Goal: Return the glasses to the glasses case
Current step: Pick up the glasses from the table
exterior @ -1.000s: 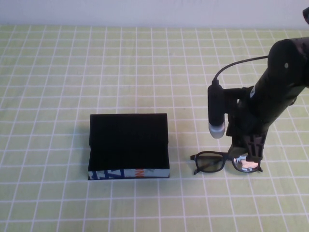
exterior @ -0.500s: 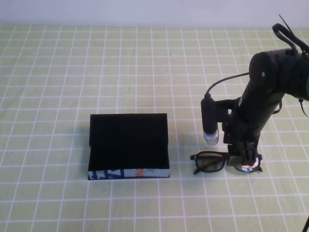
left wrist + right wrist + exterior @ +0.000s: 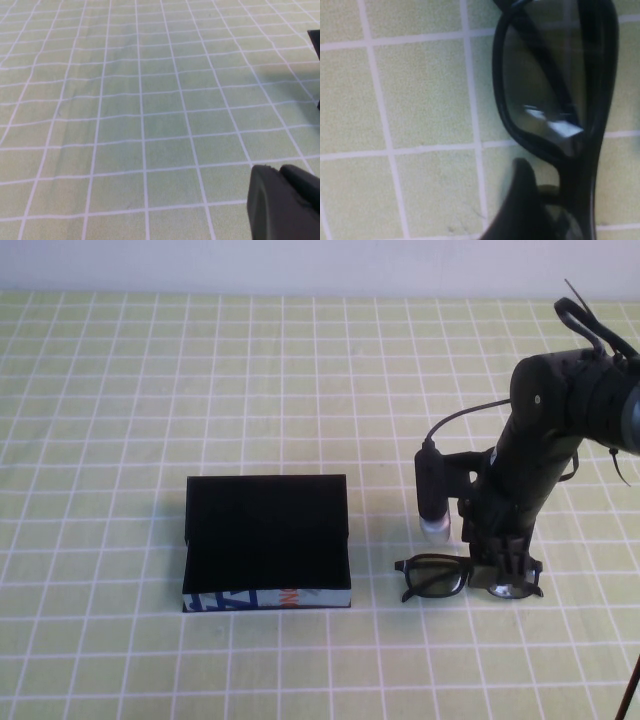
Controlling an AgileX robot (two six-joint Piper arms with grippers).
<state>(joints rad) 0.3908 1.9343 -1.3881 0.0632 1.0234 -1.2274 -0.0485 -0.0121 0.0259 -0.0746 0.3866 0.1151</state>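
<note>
The black glasses [image 3: 440,577] lie on the green checked cloth, just right of the glasses case [image 3: 266,540]. The case is a black box with its flap lid standing open at the back and a blue, white and orange front edge. My right gripper [image 3: 507,575] is down on the glasses' right lens, open, with its fingers either side of the frame. In the right wrist view one finger [image 3: 520,200] sits beside the frame [image 3: 592,125]; the other finger is out of view. My left gripper [image 3: 287,202] hangs shut and empty over bare cloth, away from both.
The right arm's wrist camera [image 3: 433,495] hangs just above the glasses' left lens. A dark corner [image 3: 315,42] shows at the edge of the left wrist view. Open checked cloth lies all round the case and glasses.
My right gripper has come down onto the glasses' right lens and its reflection still shows below the fingers. The glasses and the case have not moved.
</note>
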